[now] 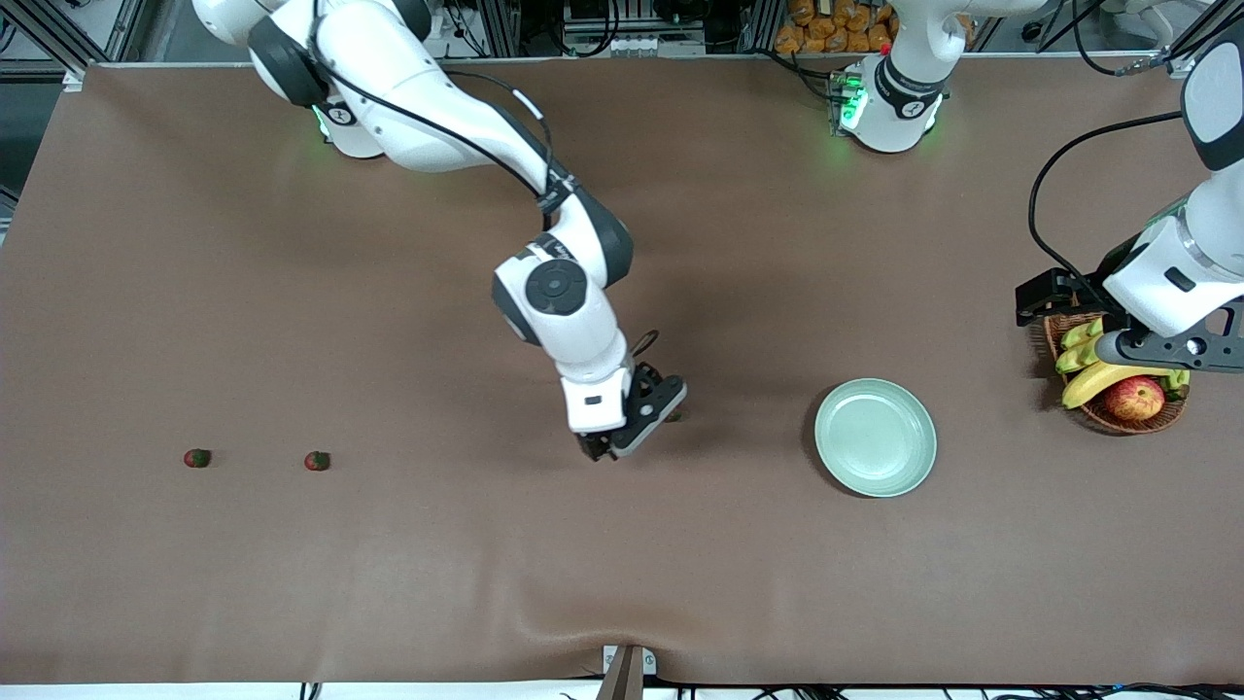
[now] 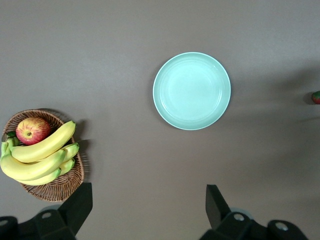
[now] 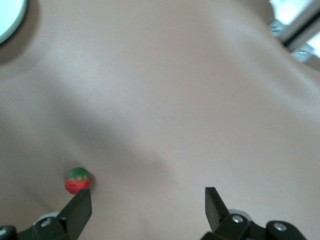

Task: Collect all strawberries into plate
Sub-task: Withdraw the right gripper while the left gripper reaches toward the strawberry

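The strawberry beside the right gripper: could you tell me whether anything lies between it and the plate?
Nothing visible does. The strawberry lies on bare table by a finger of the open right gripper, not between the fingers. Only bare tablecloth separates it from the plate, which lies toward the left arm's end. The basket sits clear of that path.

Surface: table (image 1: 389,583) under a brown cloth
Plate (image 1: 876,437): mint green, flat on cloth, toward left arm's end
Basket (image 1: 1118,413): wicker, at left arm's end
Strawberries: two (image 1: 197,458) (image 1: 317,461) toward right arm's end, well apart from plate; third (image 3: 78,180) on cloth mid-table, between them and plate
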Available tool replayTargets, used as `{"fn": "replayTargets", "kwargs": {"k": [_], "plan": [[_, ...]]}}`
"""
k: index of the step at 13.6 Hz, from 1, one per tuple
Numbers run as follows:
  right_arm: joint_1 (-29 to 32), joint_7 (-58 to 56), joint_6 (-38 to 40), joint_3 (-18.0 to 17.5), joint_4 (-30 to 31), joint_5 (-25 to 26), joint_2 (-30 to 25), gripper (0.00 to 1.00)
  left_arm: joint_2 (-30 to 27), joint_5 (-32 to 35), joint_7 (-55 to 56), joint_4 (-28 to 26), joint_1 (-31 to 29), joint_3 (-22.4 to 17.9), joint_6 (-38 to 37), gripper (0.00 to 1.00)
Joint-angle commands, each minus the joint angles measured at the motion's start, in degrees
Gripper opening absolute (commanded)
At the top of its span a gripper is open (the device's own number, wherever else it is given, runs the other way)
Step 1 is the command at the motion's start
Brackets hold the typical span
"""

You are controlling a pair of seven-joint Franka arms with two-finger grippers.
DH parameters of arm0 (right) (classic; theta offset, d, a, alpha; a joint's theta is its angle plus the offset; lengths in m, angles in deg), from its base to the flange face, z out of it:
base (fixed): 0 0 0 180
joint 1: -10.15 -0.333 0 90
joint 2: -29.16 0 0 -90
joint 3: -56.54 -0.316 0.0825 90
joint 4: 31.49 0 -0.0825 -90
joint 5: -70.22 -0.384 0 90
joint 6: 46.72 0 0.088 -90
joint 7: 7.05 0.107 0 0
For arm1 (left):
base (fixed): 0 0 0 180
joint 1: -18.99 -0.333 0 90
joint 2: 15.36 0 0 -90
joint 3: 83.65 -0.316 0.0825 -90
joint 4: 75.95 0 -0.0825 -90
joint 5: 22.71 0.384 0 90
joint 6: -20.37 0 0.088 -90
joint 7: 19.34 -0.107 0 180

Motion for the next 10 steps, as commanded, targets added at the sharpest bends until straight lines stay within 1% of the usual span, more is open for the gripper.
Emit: {"fn": "replayTargets", "kwargs": {"k": [1,3,7,8,10], "plan": [[3.1,-0.3,4.5,-0.6,1.0,-0.4,-3.6,1.00,0.4,-1.0,-0.4,0.9,0.2,0.0,-0.9,1.00],[5.3,-0.3,8.3,-0.6,1.1,-0.4,-5.9,1.00,0.4,-1.0,-0.4,0.9,0.4,0.0,-0.9,1.00],[10.2,-0.6,19.1,-0.6,1.6,-0.2,-11.4,1.00,0.3,-1.1,-0.3,0.9,0.6,0.3,-0.9,1.00],[11.8,-0.8,20.1,-0.6,2.4,-0.2,-13.0,1.00,0.3,-1.1,-0.1,0.9,0.6,0.4,-0.9,1.00],[14.5,-0.8,20.3,-0.6,6.2,-0.2,-16.9,1.00,0.3,-1.1,0.6,0.9,0.7,0.4,-0.9,1.00]]}}
